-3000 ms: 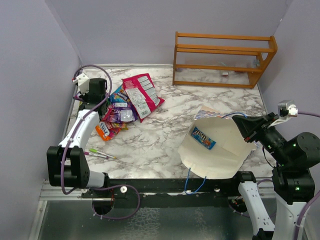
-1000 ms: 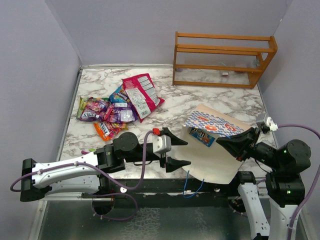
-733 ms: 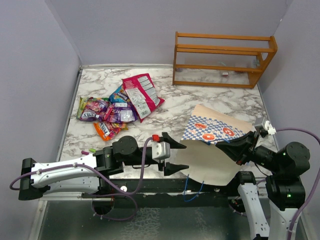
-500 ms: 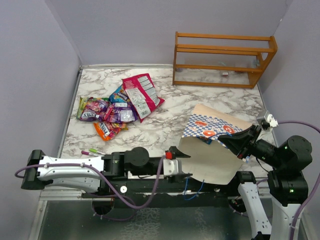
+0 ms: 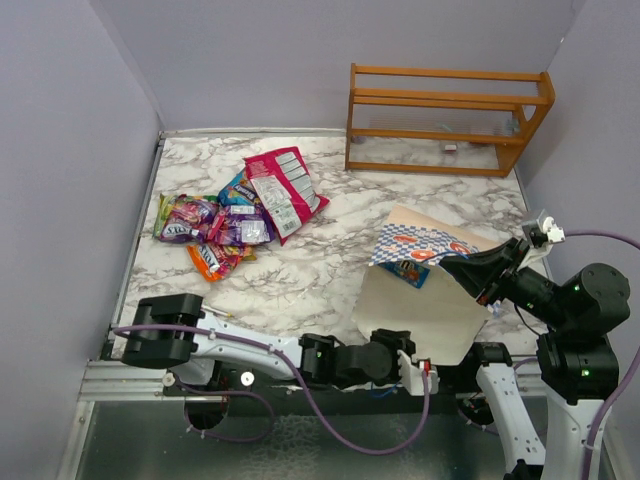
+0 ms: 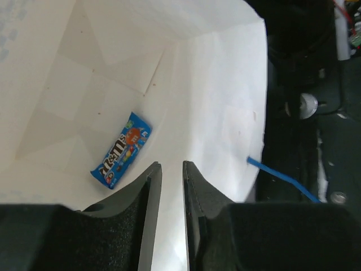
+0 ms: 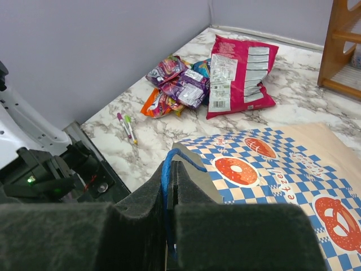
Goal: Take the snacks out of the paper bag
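Note:
The paper bag point(image 5: 425, 305) lies on its side at the near right, cream inside toward me, chequered side up point(image 7: 282, 169). My right gripper point(image 7: 174, 166) is shut on its upper rim and blue cord handle and holds the mouth raised; it also shows in the top view point(image 5: 472, 272). My left gripper point(image 6: 172, 166) is at the bag's mouth point(image 5: 405, 350), empty, jaws a narrow gap apart. One blue packet point(image 6: 121, 149) lies deep inside the bag point(image 5: 410, 272). The other snacks point(image 5: 235, 215) lie piled at the far left, with the red-pink packet point(image 5: 285, 190) beside them.
An orange wooden rack point(image 5: 445, 120) stands at the back right. A pink pen and a green pen point(image 7: 127, 127) lie near the table's front left. My left arm point(image 5: 250, 350) stretches along the near edge. A second blue cord handle point(image 6: 279, 176) hangs at the bag's lower rim.
My left arm swung from the snack pile along the near edge to the bag's mouth, and its jaws narrowed. My right gripper kept hold of the bag's rim.

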Controlling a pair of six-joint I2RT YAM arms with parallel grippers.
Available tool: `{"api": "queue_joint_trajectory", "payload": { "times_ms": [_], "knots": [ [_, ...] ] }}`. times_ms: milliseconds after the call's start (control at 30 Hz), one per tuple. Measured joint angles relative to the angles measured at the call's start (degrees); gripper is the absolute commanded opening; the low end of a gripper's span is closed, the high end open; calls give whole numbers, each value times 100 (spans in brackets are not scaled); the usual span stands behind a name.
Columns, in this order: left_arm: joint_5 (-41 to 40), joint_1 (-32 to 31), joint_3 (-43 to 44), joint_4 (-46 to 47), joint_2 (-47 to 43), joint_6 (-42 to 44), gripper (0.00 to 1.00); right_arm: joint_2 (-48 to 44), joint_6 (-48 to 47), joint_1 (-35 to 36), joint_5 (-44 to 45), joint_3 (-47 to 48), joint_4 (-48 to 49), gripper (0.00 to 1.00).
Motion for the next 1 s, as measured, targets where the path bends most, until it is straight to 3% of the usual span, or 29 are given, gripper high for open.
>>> {"api": "queue_joint_trajectory", "payload": {
  "times_ms": [200, 600, 1000],
  "knots": [
    [264, 511, 520, -136, 654, 540, 31, -17, 17, 0, 0, 4, 33, 2],
    [1648, 1685, 2015, -1027, 1891, 1390, 52, -61, 111, 0, -2, 4, 85, 2],
    [1687, 2081, 2949, -1705, 3141, 1873, 53, -68, 157, 0, -4, 68, 90, 2]
  ]
}}
